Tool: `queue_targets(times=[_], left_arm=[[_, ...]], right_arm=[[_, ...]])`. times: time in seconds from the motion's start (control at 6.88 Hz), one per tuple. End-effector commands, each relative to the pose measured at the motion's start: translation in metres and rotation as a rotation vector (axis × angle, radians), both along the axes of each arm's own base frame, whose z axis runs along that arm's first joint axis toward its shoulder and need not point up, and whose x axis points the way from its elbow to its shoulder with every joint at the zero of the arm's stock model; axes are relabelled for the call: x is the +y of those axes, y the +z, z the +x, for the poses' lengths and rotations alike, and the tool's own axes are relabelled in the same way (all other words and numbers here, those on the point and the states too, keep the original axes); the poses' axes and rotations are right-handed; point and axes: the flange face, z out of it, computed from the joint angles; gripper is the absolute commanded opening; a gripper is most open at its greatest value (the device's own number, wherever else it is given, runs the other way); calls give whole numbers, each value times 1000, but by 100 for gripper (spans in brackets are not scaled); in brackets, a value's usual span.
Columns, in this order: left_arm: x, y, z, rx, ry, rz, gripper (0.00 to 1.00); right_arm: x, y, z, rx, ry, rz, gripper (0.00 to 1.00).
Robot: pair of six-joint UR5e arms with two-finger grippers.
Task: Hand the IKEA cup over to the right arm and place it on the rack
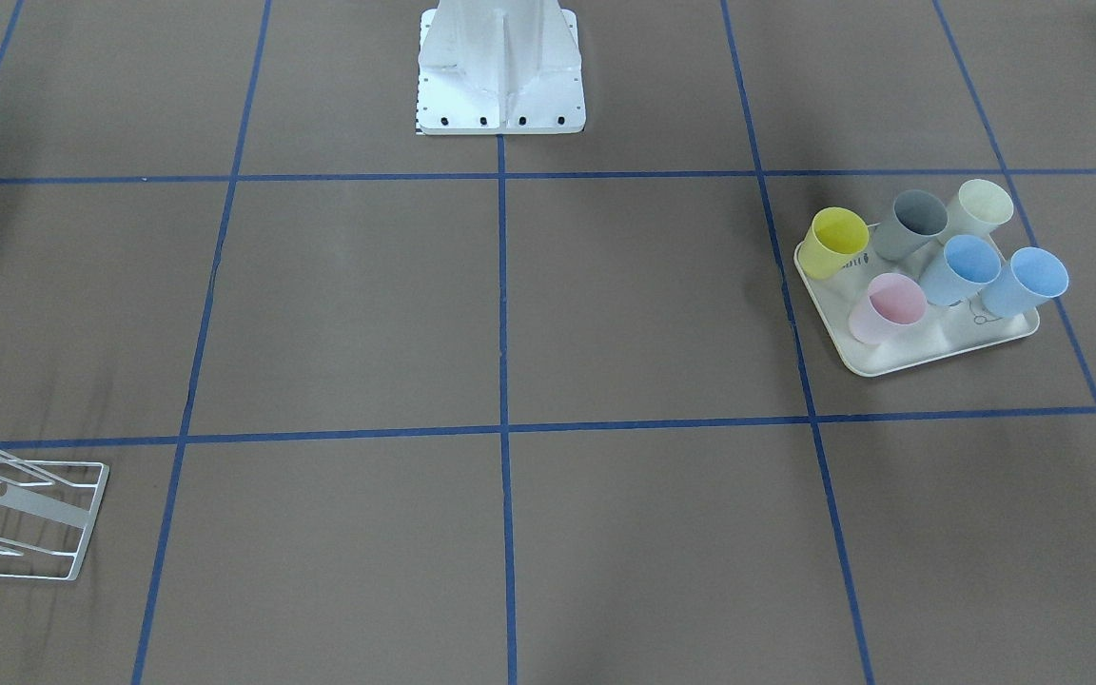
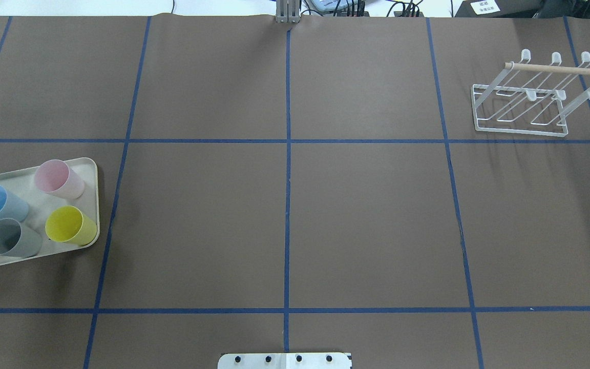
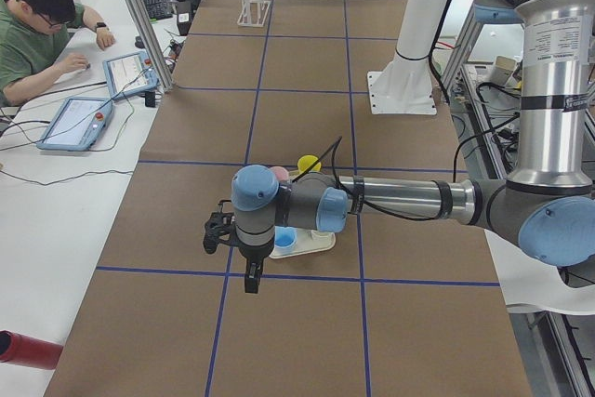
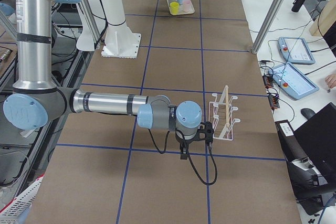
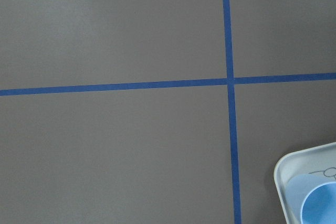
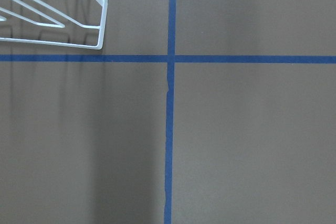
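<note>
The left gripper (image 3: 251, 285) hangs pointing down over the brown table (image 2: 366, 225), just beside the left end of the cream tray (image 1: 900, 363). It shows only in a side view, so I cannot tell how far its jaws are parted, but they grip nothing. Six IKEA cups (image 1: 889, 306) stand upright on that tray at the table's left side: yellow, grey, cream, pink and two blue. The right gripper (image 4: 183, 155) also points down, near the rack (image 2: 525, 110) but apart from it. Its opening cannot be told either. The rack stands at the far right of the table.
</note>
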Motion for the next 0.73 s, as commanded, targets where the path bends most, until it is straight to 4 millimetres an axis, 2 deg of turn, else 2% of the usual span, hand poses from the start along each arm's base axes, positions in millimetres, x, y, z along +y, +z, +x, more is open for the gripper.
queue_targets(times=[0.0, 0.29, 0.44, 0.58], left_arm=[[0, 0, 0, -1, 0, -1, 100], [-1, -4, 0, 1, -1, 8, 100], [-1, -10, 2, 20, 3, 20, 100], [-3, -16, 6, 62, 11, 34, 100]], right_arm=[[0, -3, 1, 2, 3, 6, 100], [-8, -13, 1, -1, 5, 25, 100], [-13, -28, 1, 0, 1, 59, 100], [-14, -52, 1, 3, 1, 108, 100]])
